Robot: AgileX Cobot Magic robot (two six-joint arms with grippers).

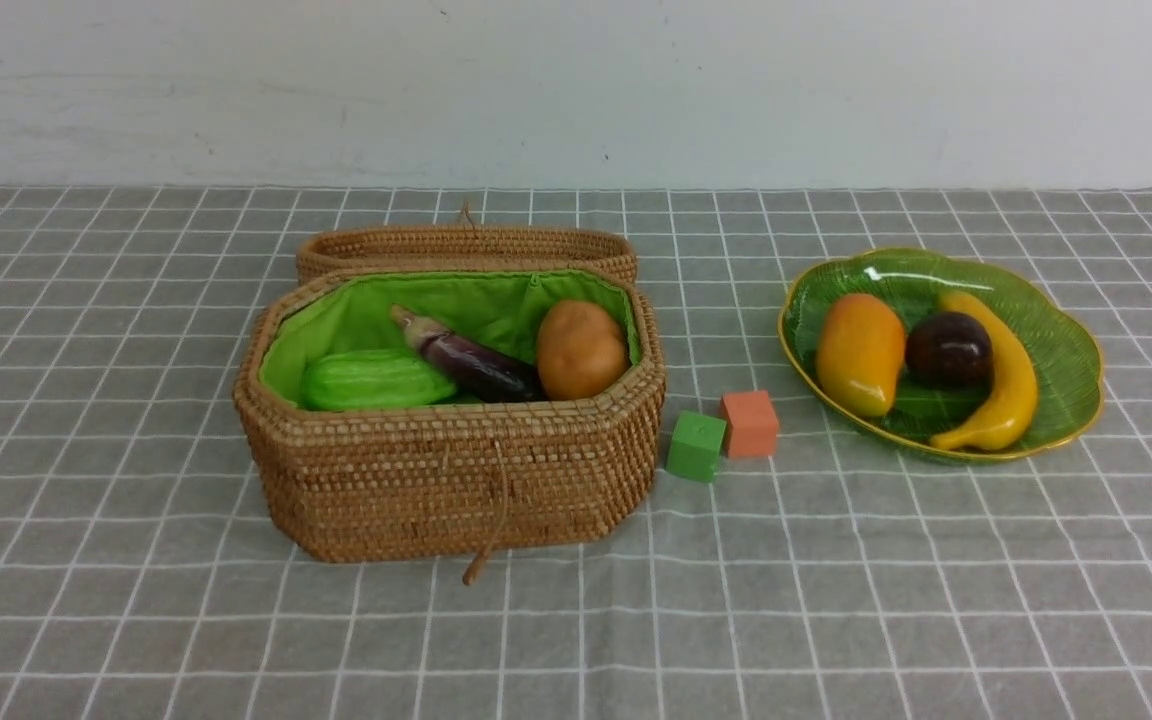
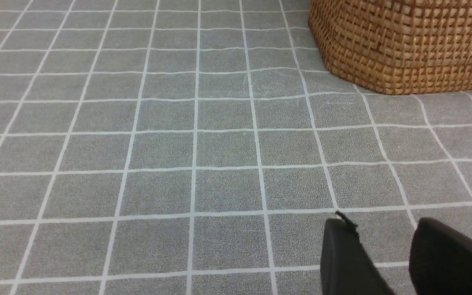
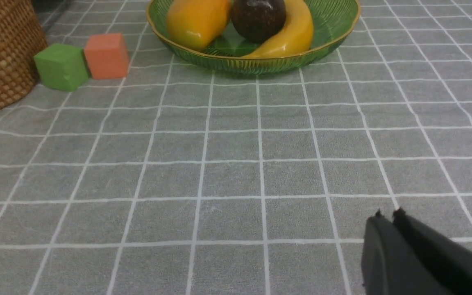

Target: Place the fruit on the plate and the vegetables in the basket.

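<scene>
The green glass plate (image 1: 1066,345) at the right holds the fruit: a mango (image 1: 859,352), a dark maroon round fruit (image 1: 948,349) and a banana (image 1: 1006,378). The woven basket (image 1: 456,475) with green lining holds vegetables: a green cucumber (image 1: 376,380), a purple eggplant (image 1: 466,358) and a potato (image 1: 581,348). No arm shows in the front view. In the left wrist view, my left gripper (image 2: 383,223) hangs open and empty over the cloth, short of the basket (image 2: 404,45). My right gripper (image 3: 388,213) is shut with nothing in it, well back from the plate (image 3: 326,45).
A green cube (image 1: 696,446) and an orange cube (image 1: 749,423) sit between basket and plate. The basket's woven lid (image 1: 466,248) lies behind it. A grey checked cloth (image 1: 836,600) covers the table, and a white wall stands at the back.
</scene>
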